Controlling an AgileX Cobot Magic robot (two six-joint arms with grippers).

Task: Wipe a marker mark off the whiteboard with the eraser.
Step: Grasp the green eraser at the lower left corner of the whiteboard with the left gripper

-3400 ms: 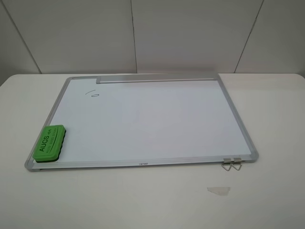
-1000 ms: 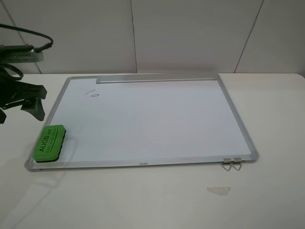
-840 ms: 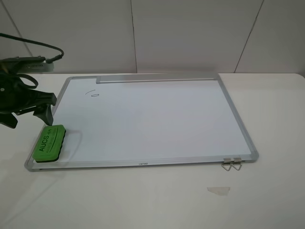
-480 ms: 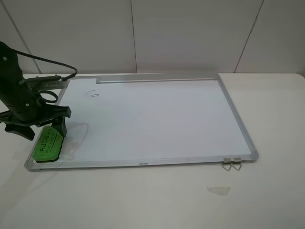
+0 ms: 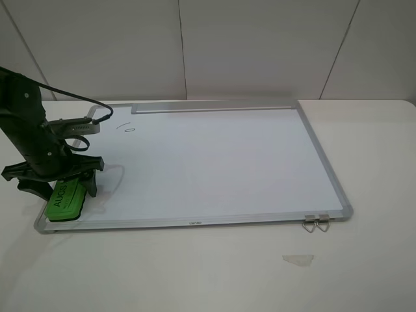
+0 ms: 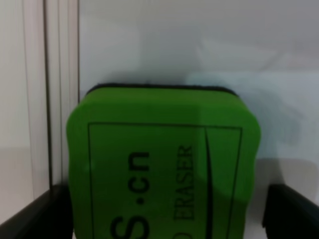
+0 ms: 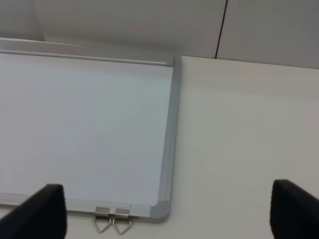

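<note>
The green eraser (image 5: 65,201) lies on the near left corner of the whiteboard (image 5: 208,162). My left gripper (image 5: 63,186) is down over it and open, one dark finger (image 6: 35,219) on each side of the green block (image 6: 164,164), close to its sides. The marker mark (image 5: 126,128), a slanted line and a small oval, sits near the board's far left corner, apart from the eraser. The right gripper (image 7: 167,211) is open and holds nothing. It is held back off the board, facing its near right corner (image 7: 159,211), and does not show in the exterior high view.
A grey tray strip (image 5: 214,106) runs along the board's far edge. A metal clip (image 5: 316,223) hangs off the near right corner, also visible from the right wrist (image 7: 112,221). A small scrap of tape (image 5: 298,259) lies on the white table in front.
The left arm came in from the left edge and dropped down over the eraser, its fingers now straddling it. The eraser, board and mark have not moved.
</note>
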